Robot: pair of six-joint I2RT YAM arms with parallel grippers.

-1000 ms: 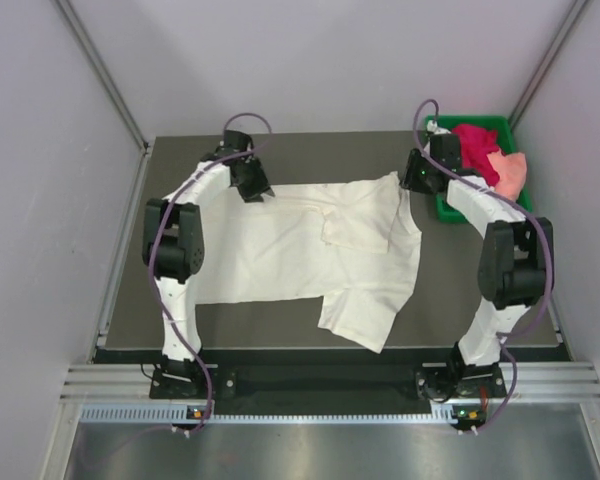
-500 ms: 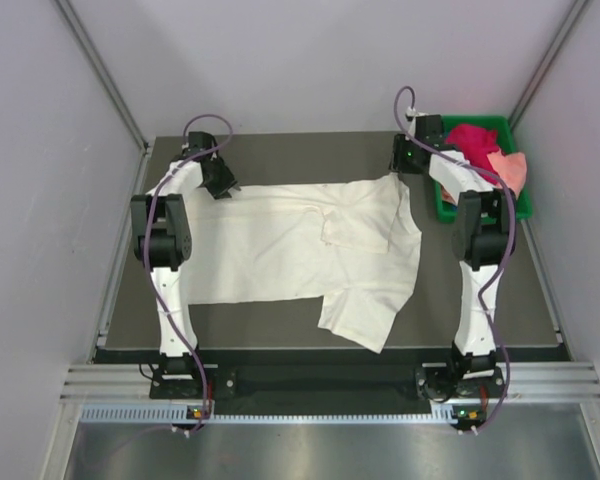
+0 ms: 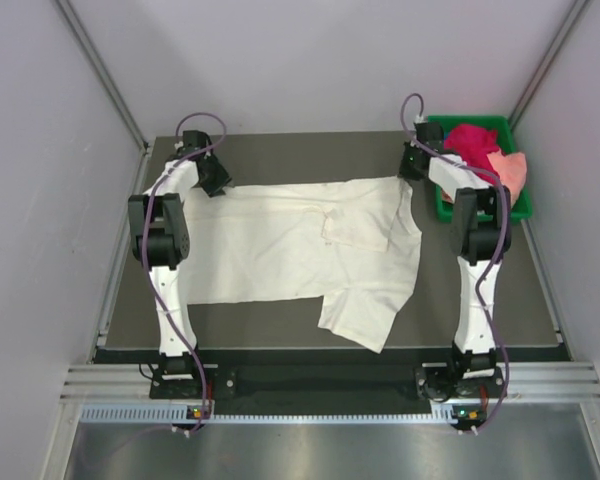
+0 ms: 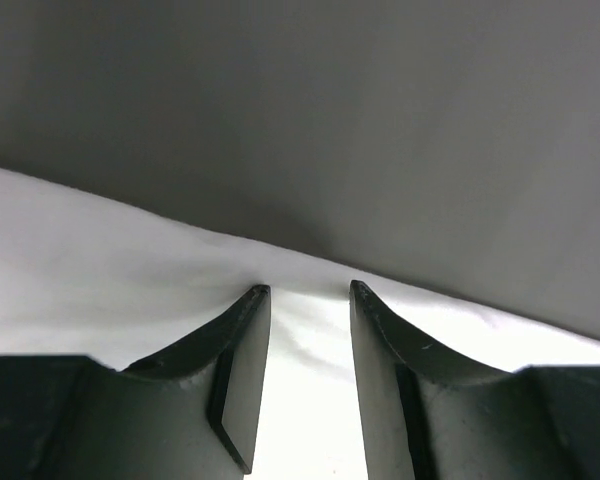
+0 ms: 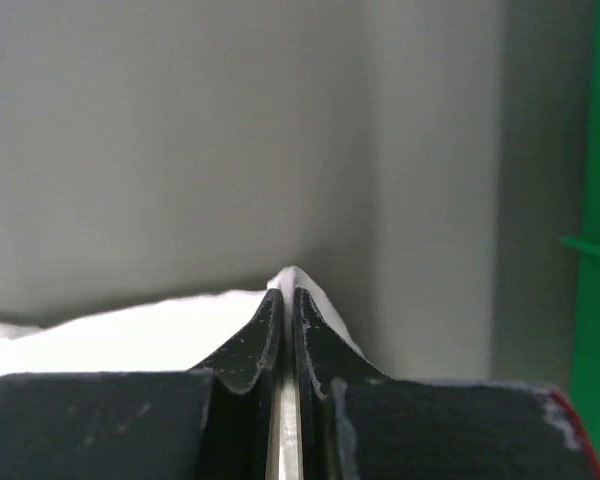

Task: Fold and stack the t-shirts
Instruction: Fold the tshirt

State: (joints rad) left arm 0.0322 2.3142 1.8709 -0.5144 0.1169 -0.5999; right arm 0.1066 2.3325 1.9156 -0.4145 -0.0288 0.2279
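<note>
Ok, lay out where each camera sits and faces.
Top external: above, behind the robot, looking down on both arms and the cream-white t-shirt.
Left wrist: on the left arm, looking past the left end effector, jaws apart, at the shirt's edge.
Right wrist: past the right end effector, shut on the shirt; green tray at right.
Shared: all three show the shirt.
</note>
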